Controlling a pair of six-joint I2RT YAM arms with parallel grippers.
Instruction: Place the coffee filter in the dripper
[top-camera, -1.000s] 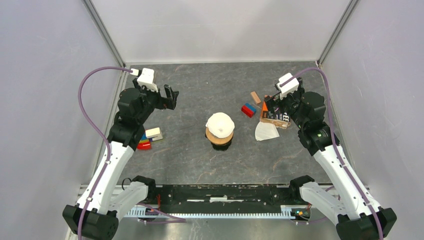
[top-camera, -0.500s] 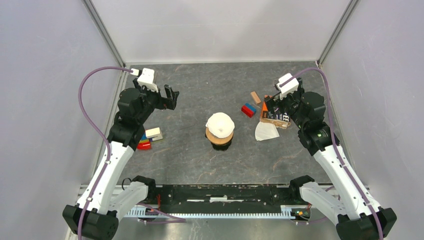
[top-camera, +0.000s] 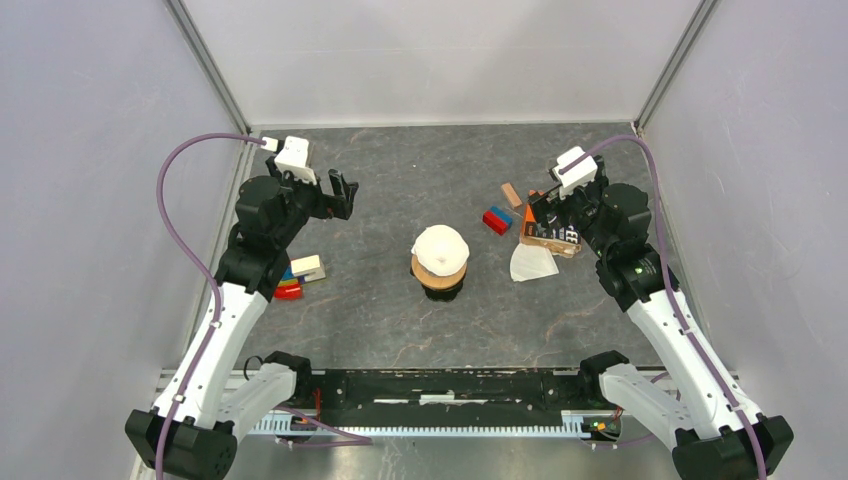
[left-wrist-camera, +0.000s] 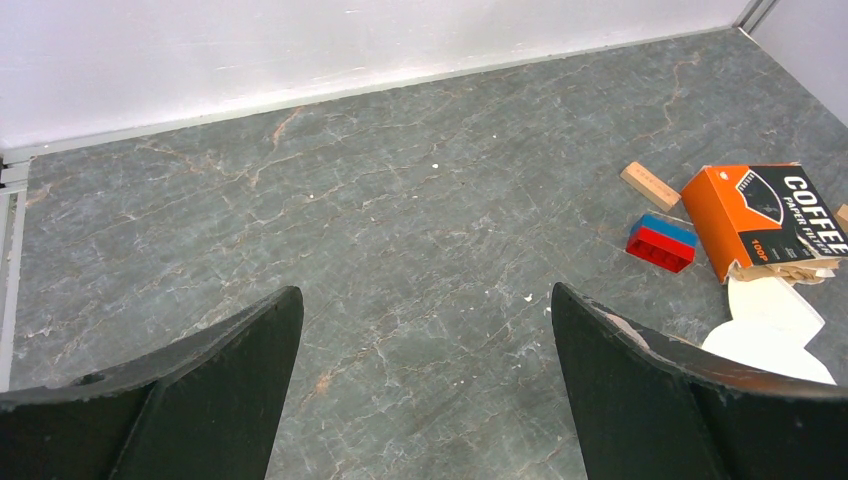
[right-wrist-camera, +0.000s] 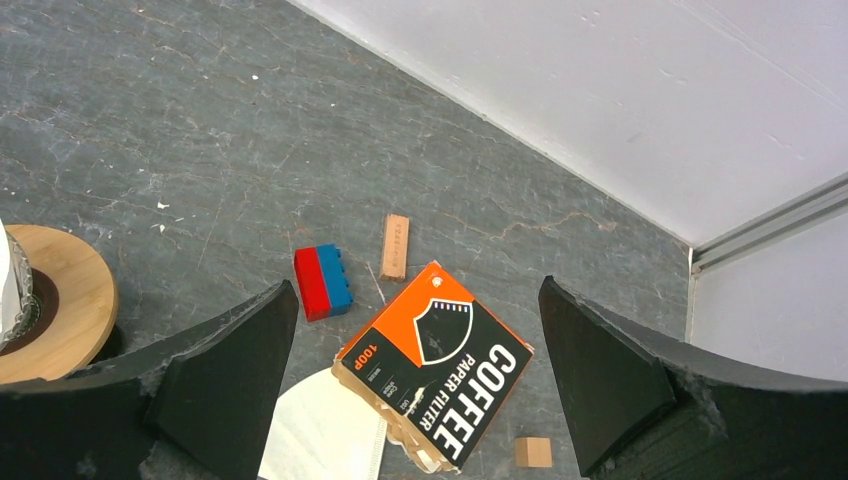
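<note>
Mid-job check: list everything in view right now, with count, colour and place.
coffee filter: 1, white, puffed, on the dripper at table centre
dripper: 1, light-brown wooden collar showing, centre
flat filter: 1, white, right of centre, at the box's mouth
filter box: 1, orange and black, right side
red-blue block: 1, left of the box
wooden stick: 1, tan, beyond the box
wooden cube: 1, tan, beside the box
block pile: several, cream, red, blue, by the left arm
left gripper: 1, black, open, empty
right gripper: 1, black, open, empty
</note>
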